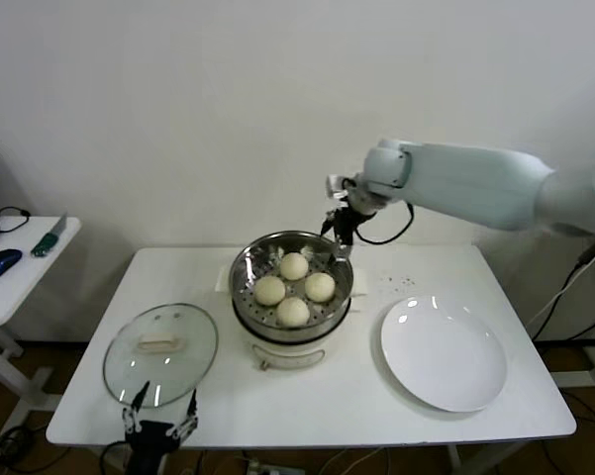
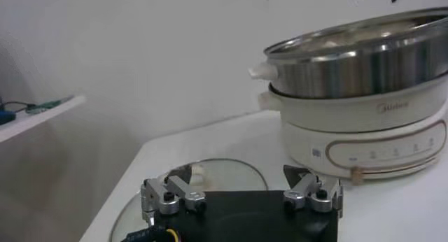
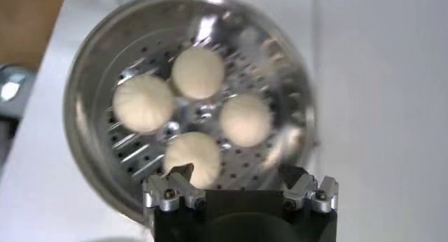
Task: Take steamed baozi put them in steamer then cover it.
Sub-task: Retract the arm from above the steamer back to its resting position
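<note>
Several cream-white baozi (image 1: 294, 265) lie in the shiny steel steamer (image 1: 246, 265) on its cream-white pot base; they also show in the right wrist view (image 3: 198, 73). My right gripper (image 1: 338, 230) hovers open and empty above the steamer's far right rim (image 3: 301, 82). The glass cover (image 1: 160, 353) with its whitish bar handle lies flat on the table at the front left. My left gripper (image 1: 159, 414) is open and empty, low at the table's front edge just in front of the cover (image 2: 210, 177). The steamer stands to its right in the left wrist view (image 2: 364, 61).
A flat white plate (image 1: 443, 353) lies at the front right of the white table (image 1: 376, 396). A side table (image 1: 20, 272) at the far left holds a mouse and small items. A wall stands behind.
</note>
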Tool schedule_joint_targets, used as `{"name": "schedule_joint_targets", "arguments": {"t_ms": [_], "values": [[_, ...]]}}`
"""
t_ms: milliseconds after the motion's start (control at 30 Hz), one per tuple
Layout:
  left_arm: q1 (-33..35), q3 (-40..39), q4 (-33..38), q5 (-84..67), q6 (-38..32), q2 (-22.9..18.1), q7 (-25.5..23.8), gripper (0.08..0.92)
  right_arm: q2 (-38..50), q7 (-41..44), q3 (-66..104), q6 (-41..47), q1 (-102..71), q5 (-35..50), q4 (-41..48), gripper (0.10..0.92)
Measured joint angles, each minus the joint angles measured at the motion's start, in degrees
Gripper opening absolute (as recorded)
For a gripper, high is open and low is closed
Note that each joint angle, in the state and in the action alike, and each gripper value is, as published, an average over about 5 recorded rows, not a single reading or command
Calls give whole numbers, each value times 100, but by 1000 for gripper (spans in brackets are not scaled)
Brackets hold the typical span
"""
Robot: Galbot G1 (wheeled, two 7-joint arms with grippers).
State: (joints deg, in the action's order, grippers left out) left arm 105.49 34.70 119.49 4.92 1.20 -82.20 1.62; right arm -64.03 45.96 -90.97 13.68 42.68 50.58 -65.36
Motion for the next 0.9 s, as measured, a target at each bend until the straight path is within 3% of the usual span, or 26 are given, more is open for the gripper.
{"name": "schedule_joint_targets", "arguments": {"t_ms": [467,900], "values": [[-256,-8,156,270,90,-41,60,823,2253,-2315,2959,-1162,-2540,-120,-1531,823],[-625,64,253,955,375,121,150,823,2406,-3768,7758,-1738,-7241,-599,-2656,823]]}}
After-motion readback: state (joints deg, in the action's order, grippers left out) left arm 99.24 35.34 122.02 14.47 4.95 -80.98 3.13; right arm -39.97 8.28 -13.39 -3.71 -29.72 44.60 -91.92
